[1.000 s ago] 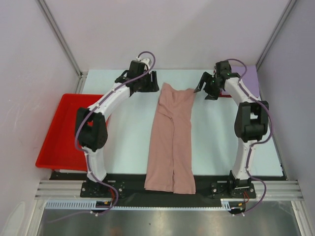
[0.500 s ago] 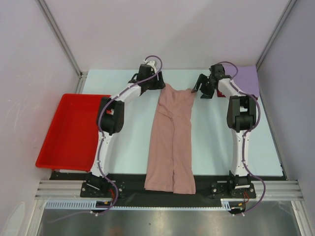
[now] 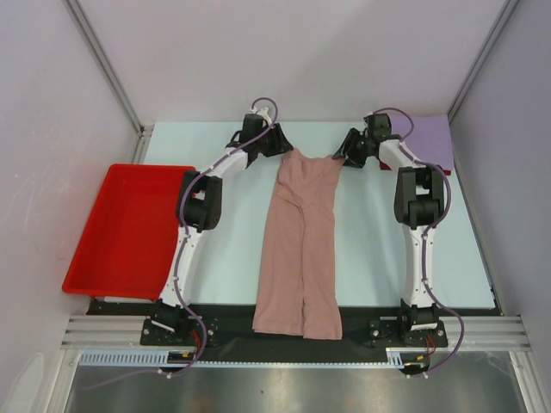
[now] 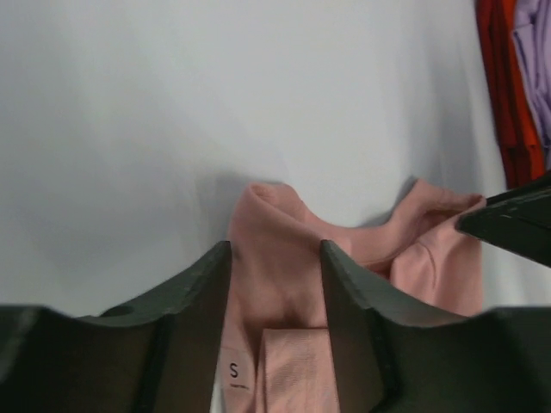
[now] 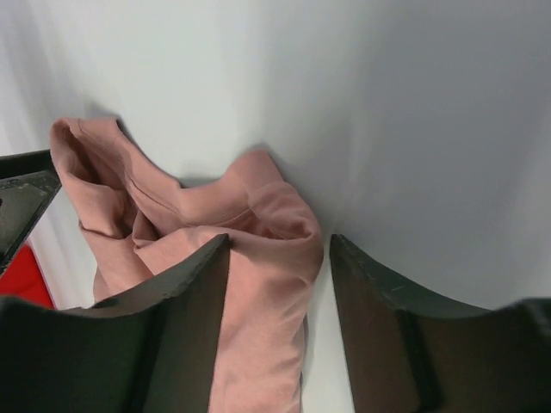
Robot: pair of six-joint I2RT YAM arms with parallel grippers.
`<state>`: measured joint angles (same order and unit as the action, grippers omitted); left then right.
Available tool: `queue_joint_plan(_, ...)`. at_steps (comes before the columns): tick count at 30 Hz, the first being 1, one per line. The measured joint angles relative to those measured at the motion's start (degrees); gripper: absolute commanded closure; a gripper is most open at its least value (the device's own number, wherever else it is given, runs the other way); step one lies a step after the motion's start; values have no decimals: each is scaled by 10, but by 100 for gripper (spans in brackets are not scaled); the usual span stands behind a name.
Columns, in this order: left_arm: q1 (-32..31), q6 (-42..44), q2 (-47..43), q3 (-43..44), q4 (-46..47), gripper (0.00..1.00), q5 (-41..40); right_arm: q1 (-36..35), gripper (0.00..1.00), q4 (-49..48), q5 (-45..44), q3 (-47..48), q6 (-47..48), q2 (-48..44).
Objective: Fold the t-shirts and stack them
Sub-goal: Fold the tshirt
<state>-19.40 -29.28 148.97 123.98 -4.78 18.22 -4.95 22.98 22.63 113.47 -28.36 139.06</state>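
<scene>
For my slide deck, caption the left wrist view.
Left gripper, jaws open, straddling one collar-end corner of the pink t-shirt.

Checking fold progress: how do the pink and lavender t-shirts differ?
The pink t-shirt lies as a long strip down the middle of the table; the lavender t-shirt is a compact fold at the far right corner. The left claw and right claw straddle the pink one's far corners; neither touches the lavender. Both lie flat.

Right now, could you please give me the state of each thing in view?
pink t-shirt, folded into a long strip, flat
lavender t-shirt, folded
red t-shirt, folded
red tray, empty
left tool, open astride the pink t-shirt's far end
right tool, open astride the same end
</scene>
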Motion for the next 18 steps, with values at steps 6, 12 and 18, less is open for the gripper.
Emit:
queue_joint_plan(6, 2, -23, 3, 0, 10, 95, 32, -3, 83, -17, 4, -2, -10, 5)
queue_joint_plan(12, 12, -22, -5, -21, 11, 100, -17, 4, 95, -36, 4, 5, -25, 19)
queue_joint_plan(18, 30, -22, -10, -31, 7, 100, -66, 17, 95, -32, 10, 100, -26, 81)
